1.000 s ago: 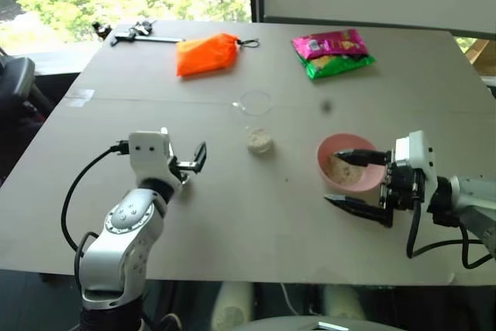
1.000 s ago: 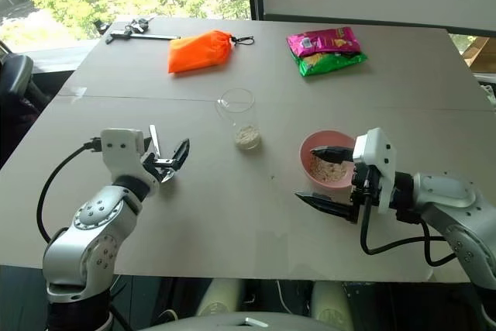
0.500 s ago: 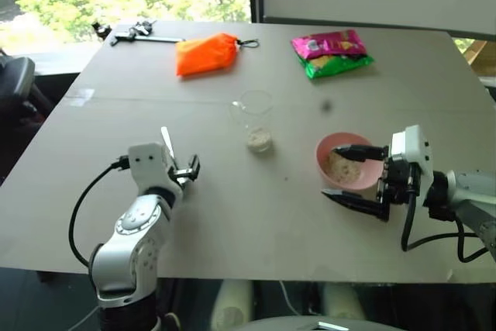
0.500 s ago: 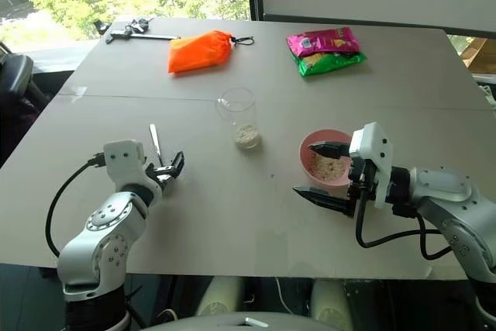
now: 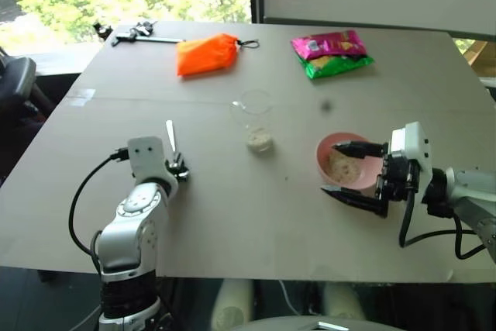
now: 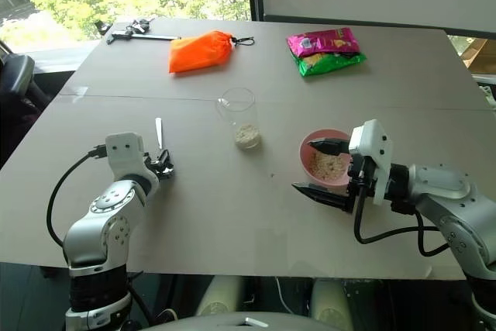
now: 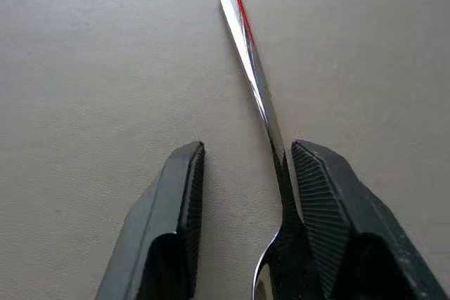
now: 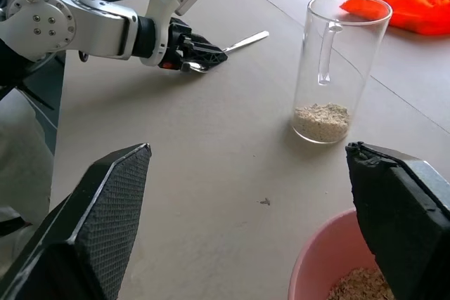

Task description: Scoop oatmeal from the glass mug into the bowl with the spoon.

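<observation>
Grey and wide, the counter (image 5: 256, 215) runs back to a window full of green trees. At its far side lie an orange pouch (image 5: 205, 53), a pink and green snack packet (image 5: 332, 52) and a dark tool-like object (image 5: 132, 33) near the far left corner.

Near the middle stands the glass mug (image 6: 237, 116), upright, with a small layer of oatmeal (image 8: 321, 120) in its bottom — its thin handle shows clearly in the right wrist view. To its right and a little nearer sits the pink bowl (image 5: 339, 156), which holds some of the same pale flakes.

On the left, the spoon (image 7: 254, 82) lies flat on the counter, its handle pointing away toward the far side. The left tool (image 5: 177, 170) is down at the near end of the spoon. In the left wrist view the spoon's neck lies against the inner face of one ribbed finger (image 7: 330, 209), while the other finger stands apart from it with bare counter between, so the tool is partly closed around the spoon and not clamped on it.

The right tool (image 5: 355, 173) is spread wide — one finger reaches over the bowl's rim, the other lies just in front of the bowl. It grasps nothing.
</observation>
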### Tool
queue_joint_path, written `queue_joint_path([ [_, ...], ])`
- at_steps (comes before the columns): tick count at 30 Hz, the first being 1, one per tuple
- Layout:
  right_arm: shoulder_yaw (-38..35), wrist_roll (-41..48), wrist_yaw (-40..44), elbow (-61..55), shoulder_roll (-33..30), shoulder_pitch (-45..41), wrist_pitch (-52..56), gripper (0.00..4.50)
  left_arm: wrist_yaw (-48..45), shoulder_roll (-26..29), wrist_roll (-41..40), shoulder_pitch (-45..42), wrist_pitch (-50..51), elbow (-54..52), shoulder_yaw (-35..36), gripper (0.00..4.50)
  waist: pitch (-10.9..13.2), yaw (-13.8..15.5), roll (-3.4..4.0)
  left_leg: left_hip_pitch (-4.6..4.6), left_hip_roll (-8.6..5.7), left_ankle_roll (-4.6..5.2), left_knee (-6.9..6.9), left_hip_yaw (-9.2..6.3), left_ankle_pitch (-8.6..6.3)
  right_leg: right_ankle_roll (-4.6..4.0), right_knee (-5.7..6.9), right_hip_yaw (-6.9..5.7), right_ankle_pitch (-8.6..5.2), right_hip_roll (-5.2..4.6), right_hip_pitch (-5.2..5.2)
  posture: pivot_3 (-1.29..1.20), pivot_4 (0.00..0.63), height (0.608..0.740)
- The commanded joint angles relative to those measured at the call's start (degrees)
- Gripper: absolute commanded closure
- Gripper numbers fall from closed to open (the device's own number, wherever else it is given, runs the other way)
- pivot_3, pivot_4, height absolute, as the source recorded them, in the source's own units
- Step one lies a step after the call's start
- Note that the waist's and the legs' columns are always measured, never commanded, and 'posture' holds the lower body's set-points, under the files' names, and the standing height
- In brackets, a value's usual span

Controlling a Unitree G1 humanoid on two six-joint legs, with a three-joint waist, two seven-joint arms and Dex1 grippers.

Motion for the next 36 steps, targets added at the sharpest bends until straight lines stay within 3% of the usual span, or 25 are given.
queue_joint_path([
  [1,-1.1,0.0,-0.2,-1.2,0.4,-0.6,-0.8,0.00,-0.6,-0.8,-0.1,2.7,2.2,-0.5,0.2,4.19,0.0,0.0,0.00,0.00,0.00,0.00,0.00,0.00,0.00,0.00,0.00,0.00,0.00,0.00,0.00,0.00,0.150,0.696],
  [6,-0.9,-0.4,-0.2,-0.9,0.6,-0.8,-0.9,0.00,-2.8,-0.6,0.0,6.3,-0.6,-2.1,0.1,4.22,0.0,-0.2,0.06,0.03,0.01,0.00,0.00,0.03,0.00,0.00,0.00,0.03,0.00,0.00,-0.01,0.00,0.150,0.696],
  [8,-0.8,-0.7,-0.2,-0.7,0.9,-0.9,-1.0,0.00,-6.7,-0.1,-0.2,9.5,-6.5,-3.1,-1.2,4.22,0.0,-0.3,0.08,0.03,0.01,0.00,0.00,0.04,0.00,0.00,0.00,0.03,0.00,-0.01,-0.01,0.00,0.150,0.696],
  [14,-0.8,0.1,-0.6,-1.4,1.9,0.0,-0.2,0.00,-21.3,2.4,-1.8,25.0,-24.6,-3.4,-2.5,4.22,-0.1,-0.6,0.18,0.00,0.00,0.01,-0.02,0.16,-0.03,-0.02,-0.05,0.07,-0.01,-0.11,-0.09,0.00,0.150,0.696],
  [18,-0.3,2.5,-2.1,-2.4,3.2,1.4,2.0,0.00,-35.3,1.7,-9.7,33.8,-36.4,-4.7,-1.9,4.22,-0.1,-1.2,0.27,-0.12,0.01,0.25,-0.04,0.17,-0.17,-0.03,-0.20,0.06,-0.02,-0.15,-0.16,0.00,0.150,0.696],
  [24,7.0,-5.1,-6.2,-2.5,4.6,2.1,2.5,0.00,-49.1,4.7,-14.2,37.0,-43.0,-6.7,-8.1,4.22,0.0,-1.2,0.38,-0.36,-0.01,0.39,-0.01,0.10,-0.25,-0.23,-0.20,-0.05,-0.12,-0.18,-0.46,0.00,0.150,0.696],
  [29,8.7,5.7,-16.8,-3.9,14.2,2.7,12.9,0.00,-54.5,6.9,-15.7,34.1,-43.0,-8.3,-14.6,4.22,0.0,-1.4,0.40,-0.46,0.06,0.39,0.05,0.08,-0.23,-0.10,-0.11,-0.03,0.04,-0.04,-0.51,0.00,0.150,0.696],
  [36,7.6,21.0,-31.5,-2.1,24.2,0.4,21.6,0.00,-56.0,7.5,-15.6,31.3,-44.2,-6.8,-17.3,4.22,0.0,-1.5,0.43,-0.63,0.05,0.30,0.05,0.03,-0.17,-0.09,-0.11,-0.01,0.05,0.07,-0.62,0.00,0.150,0.696],
])
